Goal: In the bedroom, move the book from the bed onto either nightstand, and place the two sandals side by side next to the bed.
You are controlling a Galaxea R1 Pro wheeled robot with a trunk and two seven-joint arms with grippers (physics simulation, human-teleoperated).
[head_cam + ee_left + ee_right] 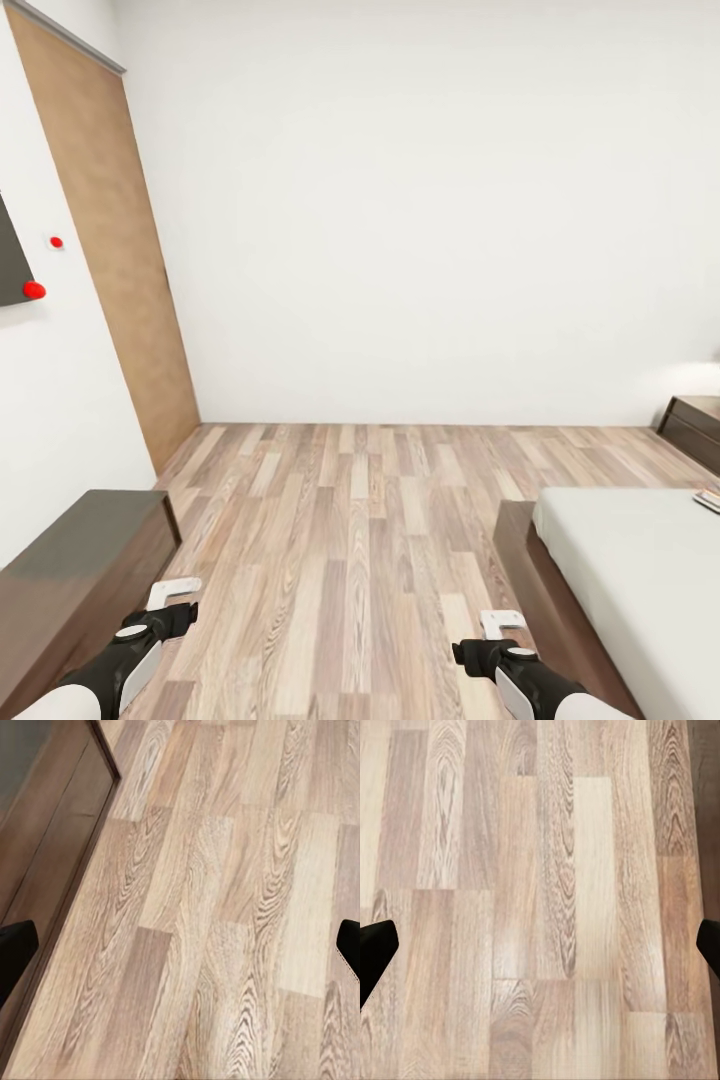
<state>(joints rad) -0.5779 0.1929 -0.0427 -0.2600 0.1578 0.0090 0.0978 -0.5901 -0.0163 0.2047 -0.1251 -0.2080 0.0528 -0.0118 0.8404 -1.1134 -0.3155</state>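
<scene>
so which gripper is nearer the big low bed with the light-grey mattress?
Right. The right gripper hangs over the wood-plank floor just beside the corner of the bed's dark frame; the left gripper is across the floor, next to the long dark-brown bench.

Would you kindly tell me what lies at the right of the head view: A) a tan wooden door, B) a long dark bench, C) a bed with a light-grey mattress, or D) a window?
C: the bed, light-grey mattress on a dark brown frame, fills the lower right of the head view.

floor (pixel 350 520) light wood-plank | bed (pixel 640 570) light-grey, dark-brown frame | door (pixel 110 250) tan
</scene>
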